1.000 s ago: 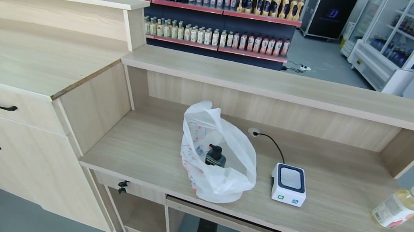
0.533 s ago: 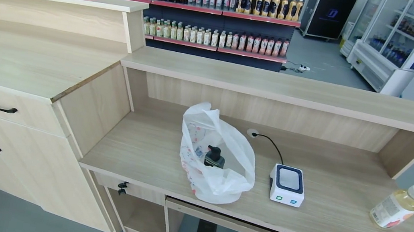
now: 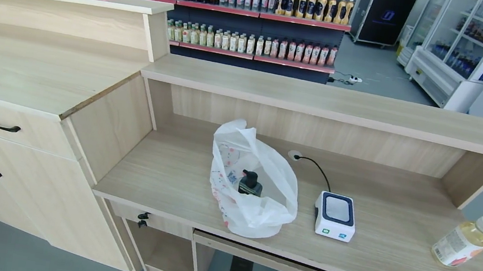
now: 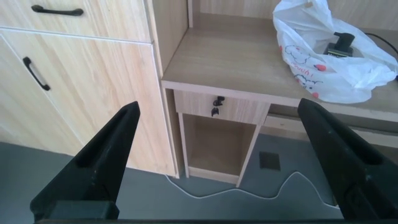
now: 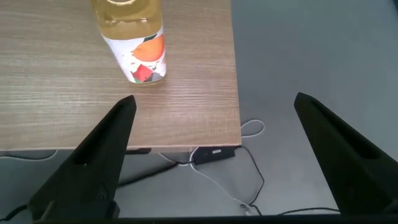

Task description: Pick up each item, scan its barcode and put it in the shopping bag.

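Scanner in head view, beside shopping bag

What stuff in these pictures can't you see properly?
Pump bottle: bottom hidden inside the bag, head view.
Juice bottle: top cut off by the edge, right wrist view.
Its barcode: too small to find, head view.

Light wood surface, drawers left; far stocked shelves, probably fridges far right; grey floor.
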Tool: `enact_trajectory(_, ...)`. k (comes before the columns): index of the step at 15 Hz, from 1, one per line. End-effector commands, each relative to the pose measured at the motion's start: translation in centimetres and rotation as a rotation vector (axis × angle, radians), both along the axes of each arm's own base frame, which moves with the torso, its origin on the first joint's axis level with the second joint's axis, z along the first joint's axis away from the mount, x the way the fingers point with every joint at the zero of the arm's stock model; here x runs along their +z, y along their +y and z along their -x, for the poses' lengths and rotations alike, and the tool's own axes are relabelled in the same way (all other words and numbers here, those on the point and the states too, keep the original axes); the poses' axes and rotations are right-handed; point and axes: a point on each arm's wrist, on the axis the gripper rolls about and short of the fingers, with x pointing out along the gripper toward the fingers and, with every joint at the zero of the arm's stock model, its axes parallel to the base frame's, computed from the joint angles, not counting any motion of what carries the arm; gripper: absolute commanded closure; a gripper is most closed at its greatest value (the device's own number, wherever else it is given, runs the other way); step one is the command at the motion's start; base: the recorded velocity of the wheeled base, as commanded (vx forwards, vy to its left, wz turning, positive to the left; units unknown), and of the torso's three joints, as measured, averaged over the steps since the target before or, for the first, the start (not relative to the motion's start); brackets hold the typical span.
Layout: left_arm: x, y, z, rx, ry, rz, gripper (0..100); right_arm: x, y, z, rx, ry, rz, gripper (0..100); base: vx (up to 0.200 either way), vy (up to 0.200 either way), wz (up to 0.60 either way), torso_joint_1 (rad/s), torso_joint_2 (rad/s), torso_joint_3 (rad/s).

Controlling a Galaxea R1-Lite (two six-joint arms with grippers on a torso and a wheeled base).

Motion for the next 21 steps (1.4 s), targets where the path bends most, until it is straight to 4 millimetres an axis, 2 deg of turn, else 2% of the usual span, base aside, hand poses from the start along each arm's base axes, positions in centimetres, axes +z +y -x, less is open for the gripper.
enact_trajectory(1,0.0,0.0,0.0,0.001,0.0,0.0,0,-1.2,-0.8,-0.5,0.005,0.011,-0.021,0,0.0,0.0,0.0,0.0,0.0,0.0)
enact_trajectory(6,0.0,0.0,0.0,0.001,-0.001,0.0,0,-1.9,-1.9,-1.5,0.009,0.003,-0.001,0,0.0,0.0,0.0,0.0,0.0,0.0)
enact_trajectory(14,0.0,0.0,0.0,0.001,0.0,0.0,0,-4.6,-0.7,-6.2,0.135,-0.039,0.052,0,0.0,0.0,0.0,0.0,0.0,0.0)
enact_trajectory(21,0.0,0.0,0.0,0.001,-0.001,0.0,0,-7.1,-0.2,-8.5,0.197,-0.057,0.067,0,0.0,0.0,0.0,0.0,0.0,0.0)
